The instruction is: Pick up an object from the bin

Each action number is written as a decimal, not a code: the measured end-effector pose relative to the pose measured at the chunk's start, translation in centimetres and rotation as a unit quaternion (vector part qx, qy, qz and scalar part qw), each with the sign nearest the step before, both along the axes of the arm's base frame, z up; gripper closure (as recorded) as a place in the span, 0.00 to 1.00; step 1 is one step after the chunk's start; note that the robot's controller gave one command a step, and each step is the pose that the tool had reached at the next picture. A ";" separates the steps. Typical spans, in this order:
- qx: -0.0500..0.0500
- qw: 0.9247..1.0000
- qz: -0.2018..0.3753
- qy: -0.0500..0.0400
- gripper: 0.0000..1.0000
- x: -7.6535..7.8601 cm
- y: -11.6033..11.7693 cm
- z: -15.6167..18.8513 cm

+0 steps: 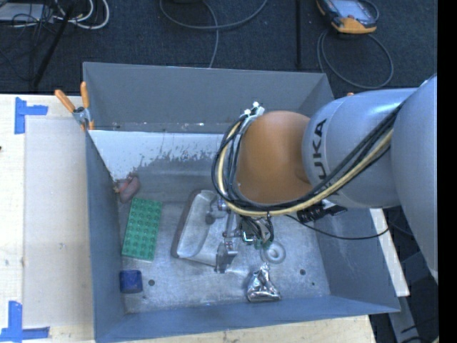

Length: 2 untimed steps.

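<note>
My gripper (pixel 226 250) hangs low in the middle of the bin, below the orange cover on the wrist. It is at the right edge of a clear plastic tray (pixel 188 231) that lies flat on the bin floor. A small metal ring (pixel 274 252) lies just right of the gripper. A crumpled silvery foil piece (pixel 262 286) lies a little nearer the front wall. I cannot make out anything held in the gripper.
A green studded plate (pixel 141 229) lies at the left, a small blue block (pixel 130 281) in the front left corner, and a pinkish lump (pixel 128 186) near the left wall. The arm and its cables cover the bin's right half.
</note>
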<state>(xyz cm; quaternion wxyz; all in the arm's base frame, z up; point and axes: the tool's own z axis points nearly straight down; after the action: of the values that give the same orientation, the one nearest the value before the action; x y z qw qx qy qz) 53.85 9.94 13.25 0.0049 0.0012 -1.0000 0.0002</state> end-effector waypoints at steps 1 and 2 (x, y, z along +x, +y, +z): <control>0.001 0.999 0.048 -0.007 0.00 1.7 4.9 -6.2; 0.001 0.999 0.046 0.004 1.00 1.3 4.9 -6.0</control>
<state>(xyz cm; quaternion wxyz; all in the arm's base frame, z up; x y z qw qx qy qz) 55.16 14.83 7.23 0.0085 0.0472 -0.9988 -0.0005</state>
